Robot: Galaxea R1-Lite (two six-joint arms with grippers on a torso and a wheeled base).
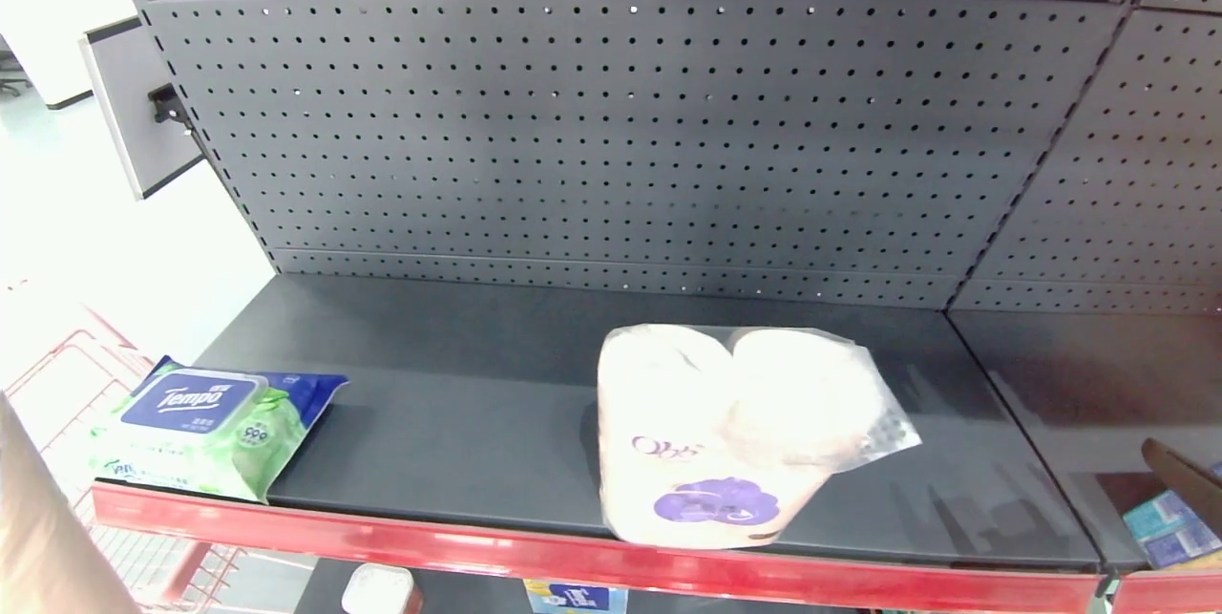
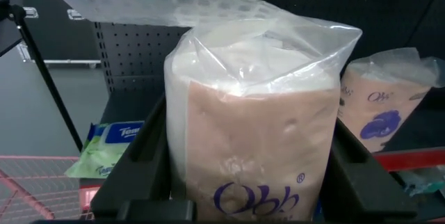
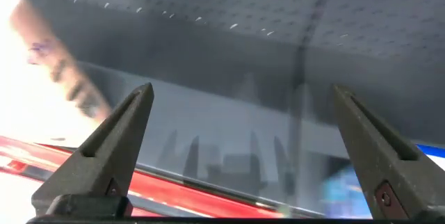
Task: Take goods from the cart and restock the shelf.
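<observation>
Currently mid-restock, by the look of it: one fresh item in hand for the shelf (image 1: 458,404), placement not yet done.

Starting at nine o'clock of the head view: red wire cart (image 1: 57,385), just off the shelf's end. At eight o'clock, lying flat at the shelf's front corner by the red front rail (image 1: 477,552): green and blue wipes pack (image 1: 215,428). Dark blue label panel on top with white lettering, smaller round mark below it; legible, not spelled out here.

In the left wrist view, clamped in the left gripper (image 2: 247,182) with jaws pressed against both sides: held roll pack (image 2: 250,113), upright, clear film bag loose above it, purple script logo low on its face.

At six o'clock of the head view, standing near the front rail: shelved roll pack (image 1: 735,433), with the same purple script plus a purple blot-shaped emblem.

At four o'clock, well apart from both packs: right gripper (image 3: 243,154), jaws spread wide, holding nothing, near a pale blue packet (image 1: 1169,523) in the neighbouring bay, its print too small to tell.

Next, probably: bring the held roll pack over the bare stretch between the wipes pack and the shelved roll pack, set it down upright with the logo facing out, then let go. Calls for care with the loose film snagging, and with nudging the shelved roll pack toward the rail
</observation>
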